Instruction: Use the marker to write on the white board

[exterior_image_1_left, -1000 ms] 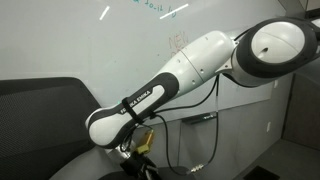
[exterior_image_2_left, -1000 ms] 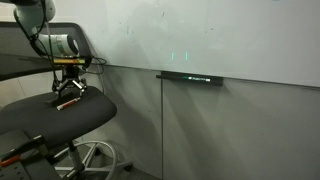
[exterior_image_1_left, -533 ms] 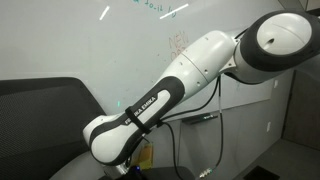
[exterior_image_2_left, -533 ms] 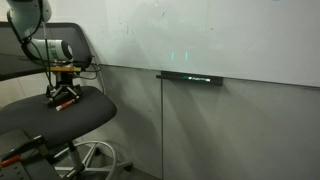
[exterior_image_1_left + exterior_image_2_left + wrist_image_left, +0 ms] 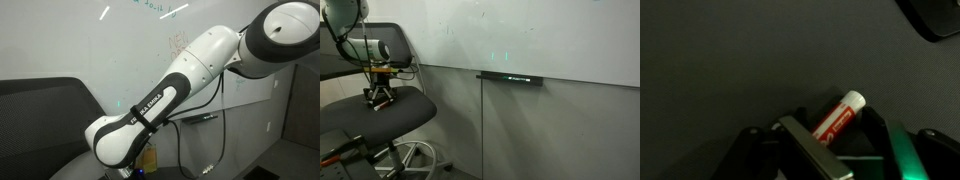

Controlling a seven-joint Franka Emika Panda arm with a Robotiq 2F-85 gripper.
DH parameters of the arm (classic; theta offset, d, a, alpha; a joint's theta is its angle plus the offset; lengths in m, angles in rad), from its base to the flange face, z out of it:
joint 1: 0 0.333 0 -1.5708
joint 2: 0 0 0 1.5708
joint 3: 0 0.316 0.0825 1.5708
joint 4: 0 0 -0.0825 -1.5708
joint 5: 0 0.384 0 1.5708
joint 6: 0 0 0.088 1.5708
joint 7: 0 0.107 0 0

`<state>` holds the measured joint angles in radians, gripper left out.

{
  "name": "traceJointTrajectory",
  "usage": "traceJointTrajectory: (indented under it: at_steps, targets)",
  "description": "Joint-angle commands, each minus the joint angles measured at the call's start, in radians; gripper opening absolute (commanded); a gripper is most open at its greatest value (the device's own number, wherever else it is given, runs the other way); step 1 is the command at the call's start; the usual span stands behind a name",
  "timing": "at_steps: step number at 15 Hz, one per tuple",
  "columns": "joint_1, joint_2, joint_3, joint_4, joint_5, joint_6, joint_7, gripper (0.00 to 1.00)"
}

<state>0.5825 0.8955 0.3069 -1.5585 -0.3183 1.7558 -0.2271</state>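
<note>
The marker [image 5: 845,107], white-capped with a red label, lies on the black chair seat [image 5: 390,118]. In the wrist view it sits slantwise between my gripper's [image 5: 832,128] two fingers. The jaws are open, partly narrowed around it; one finger is close against its side and a dark gap shows at the other. In an exterior view the gripper [image 5: 382,97] points down onto the seat and the marker shows beneath it. The white board [image 5: 520,30] fills the wall behind, with faint teal and orange scribbles [image 5: 172,28] near my arm.
A thin dark ledge [image 5: 510,77] runs under the board. The chair's black backrest [image 5: 40,110] stands beside my arm's elbow [image 5: 115,140], and its wheeled base [image 5: 405,155] spreads on the floor. A black cable [image 5: 178,135] hangs from the arm.
My arm has sunk lower onto the chair seat. The jaws, wide apart a second ago, have drawn in around the marker.
</note>
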Motion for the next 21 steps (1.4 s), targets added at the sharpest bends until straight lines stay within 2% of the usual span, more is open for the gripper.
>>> traceJointTrajectory:
  at_steps: [1,2,4,8,9,10,11,12,21]
  targets:
    - [-0.004,0.001,0.005,-0.002,0.0,0.002,-0.011,0.31]
    - [-0.005,-0.001,0.006,-0.004,-0.001,0.003,-0.013,0.48]
    - [-0.006,-0.001,0.004,-0.001,-0.001,0.001,-0.012,0.33]
    - [-0.005,-0.001,0.004,-0.001,-0.001,0.001,-0.012,0.31]
    - [-0.005,-0.003,0.005,-0.003,-0.001,0.001,-0.012,0.08]
    - [-0.003,-0.008,0.004,-0.006,-0.002,0.002,-0.002,0.07]
    - [-0.001,-0.012,0.004,-0.009,-0.002,0.001,0.003,0.02]
    - [0.0,-0.019,0.002,-0.014,-0.003,0.004,0.011,0.06]
    - [0.029,-0.097,-0.014,-0.061,-0.015,0.007,0.173,0.06]
